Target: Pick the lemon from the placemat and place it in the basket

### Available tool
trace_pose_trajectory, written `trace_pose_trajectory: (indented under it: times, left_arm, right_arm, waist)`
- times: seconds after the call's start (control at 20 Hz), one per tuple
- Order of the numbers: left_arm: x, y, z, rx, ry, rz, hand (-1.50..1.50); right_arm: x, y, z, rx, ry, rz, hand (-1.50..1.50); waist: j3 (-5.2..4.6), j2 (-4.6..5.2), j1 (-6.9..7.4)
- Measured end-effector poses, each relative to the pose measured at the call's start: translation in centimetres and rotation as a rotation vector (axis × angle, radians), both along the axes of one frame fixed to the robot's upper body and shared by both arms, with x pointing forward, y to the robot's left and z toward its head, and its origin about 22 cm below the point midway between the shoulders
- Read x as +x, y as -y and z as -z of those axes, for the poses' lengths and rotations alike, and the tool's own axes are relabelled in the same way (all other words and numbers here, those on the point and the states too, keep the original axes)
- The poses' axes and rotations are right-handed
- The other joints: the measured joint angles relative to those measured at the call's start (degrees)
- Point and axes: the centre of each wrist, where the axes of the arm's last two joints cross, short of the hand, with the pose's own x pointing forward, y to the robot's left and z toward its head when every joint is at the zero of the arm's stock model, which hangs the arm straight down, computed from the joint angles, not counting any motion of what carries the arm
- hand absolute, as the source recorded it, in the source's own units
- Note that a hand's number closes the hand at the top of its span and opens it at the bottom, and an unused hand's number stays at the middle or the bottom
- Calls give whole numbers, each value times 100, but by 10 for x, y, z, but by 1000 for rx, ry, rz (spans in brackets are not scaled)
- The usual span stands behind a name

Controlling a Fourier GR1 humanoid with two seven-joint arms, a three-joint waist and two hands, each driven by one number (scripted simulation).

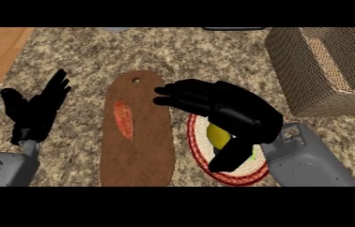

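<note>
Head view, looking steeply down at a speckled stone counter (208, 52). The right hand (229, 111) came in from the lower right on its grey forearm (308, 158) and hung over a round placemat (197, 146), cream in the middle with a red rim. The lemon (219, 136) lay on that mat directly beneath the palm, only a yellow-green patch of it visible between the thumb and the rest of the hand. The fingers (177, 94) stretched out toward the upper left, past the mat's edge, and the thumb pointed down toward the near rim; the hand was spread wide and arched over the fruit, not closed round it. Whether the palm touched the lemon could not be told. Just left of the fingers lay a long brown cutting board (142, 146) with a small hole at its far end and an orange-red sliver (123, 119) on its surface; the fingertips overlapped the board's right edge. The woven basket (315, 71) stood beyond the right hand, up and to its right, well apart from the lemon. The left hand (34, 111) rested at the left edge of the view, fingers up and relaxed, apart from the board. A strip of wood-coloured surface (12, 45) showed at the far left corner.
</note>
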Motion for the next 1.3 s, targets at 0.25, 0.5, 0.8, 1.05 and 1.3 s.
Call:
trace_pose_trajectory:
  times: [0.25,0.5,0.8,1.05,1.3]
  left_arm:
    - [1,1,1,-2,1,9,0]
    - [2,3,5,-5,3,18,0]
    - [7,3,0,-5,10,16,0]
    - [6,5,3,-2,8,16,0]
    - [11,2,-2,-5,7,22,0]
  right_arm:
    - [13,11,-59,-194,88,193,-150]
    - [26,20,-93,-377,16,195,-150]
    - [39,57,-108,-453,-99,137,-150]
    - [44,95,-102,-385,-180,106,-150]
    - [35,121,-82,-296,-199,97,-150]
  waist:
    - [4,9,42]
    - [9,33,84]
    - [17,45,81]
    - [21,55,95]
    - [23,59,90]
